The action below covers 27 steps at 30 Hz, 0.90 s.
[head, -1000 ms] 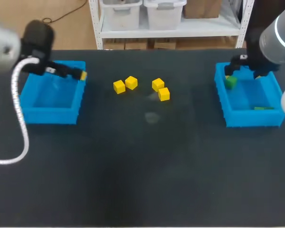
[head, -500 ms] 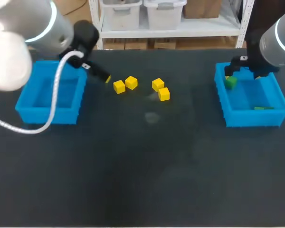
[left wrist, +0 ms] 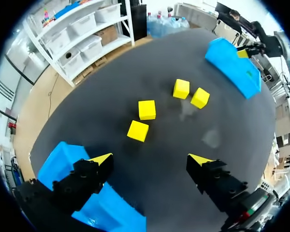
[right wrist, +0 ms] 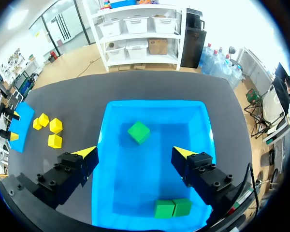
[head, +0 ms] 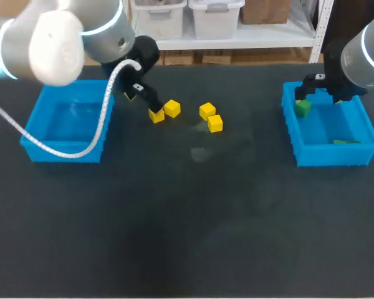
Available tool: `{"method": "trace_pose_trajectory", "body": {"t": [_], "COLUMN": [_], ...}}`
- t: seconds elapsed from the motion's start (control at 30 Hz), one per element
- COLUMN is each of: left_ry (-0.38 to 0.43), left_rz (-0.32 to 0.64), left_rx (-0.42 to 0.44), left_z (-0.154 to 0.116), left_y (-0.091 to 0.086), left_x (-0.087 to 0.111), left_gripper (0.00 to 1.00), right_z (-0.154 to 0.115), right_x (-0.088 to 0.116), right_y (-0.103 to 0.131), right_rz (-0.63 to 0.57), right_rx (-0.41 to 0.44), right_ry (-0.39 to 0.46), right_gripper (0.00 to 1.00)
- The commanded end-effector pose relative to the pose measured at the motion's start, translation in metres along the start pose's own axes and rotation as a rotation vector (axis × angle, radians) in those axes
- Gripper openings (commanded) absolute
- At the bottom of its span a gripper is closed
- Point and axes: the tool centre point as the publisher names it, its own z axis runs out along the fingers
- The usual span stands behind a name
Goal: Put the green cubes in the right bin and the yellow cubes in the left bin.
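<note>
Our left gripper (left wrist: 151, 159) hangs with its two yellow-tipped fingers spread wide and nothing between them. Just ahead of it, a little toward the finger nearer the blue plastic left bin (head: 62, 151), sits the nearest yellow cube (left wrist: 137, 130). It is a small, smooth-faced block with crisp edges, resting flat on the dark matte table (head: 193, 218).

We judge that the coming move turns on one relation. The cube lies ahead of the fingertips, not between them, so the gripper would have to advance slightly and come down to straddle it. A cube has no long axis, but its faces look turned at an angle to the line between our fingers. A small wrist turn may help the tips meet flat faces.

A second yellow cube (left wrist: 147, 109) stands just beyond the first, near it but seemingly apart, and a finger could nudge it. A third yellow cube (left wrist: 181, 88) and a fourth yellow cube (left wrist: 200, 97) lie farther out, close together. Our left arm is much the nearer to all four.

Our right gripper (right wrist: 134, 153) is also spread and empty, above the blue plastic right bin (right wrist: 152, 104). Inside the bin, one green cube (right wrist: 138, 132) lies alone ahead of the fingers. Well apart from it, another green cube (right wrist: 164, 208) sits against a last green cube (right wrist: 182, 207).
</note>
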Motion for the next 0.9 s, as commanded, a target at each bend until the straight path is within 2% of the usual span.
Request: {"method": "trace_pose_trajectory", "body": {"t": [0.03,0.27,0.67,0.9], "left_ry": [0.095,0.099,0.057,-0.006], "left_rz": [-0.009,-0.021,-0.01,0.022], "left_rx": [0.004,-0.02,-0.086,-0.129], "left_z": [0.015,0.034,0.061,0.074], "left_y": [0.005,0.006,0.012,0.012], "left_x": [-0.009,-0.007,-0.013,-0.018], "left_gripper": [1.0,1.0,1.0,1.0], "right_z": [-0.001,-0.001,-0.001,-0.001], "right_x": [0.002,0.002,0.002,0.002], "right_y": [0.0,0.0,0.0,0.0], "right_rz": [0.001,0.001,0.001,0.001], "right_rx": [0.004,0.004,0.004,0.004], "right_ry": [-0.005,-0.005,-0.005,-0.005], "right_gripper": [1.0,1.0,1.0,1.0]}}
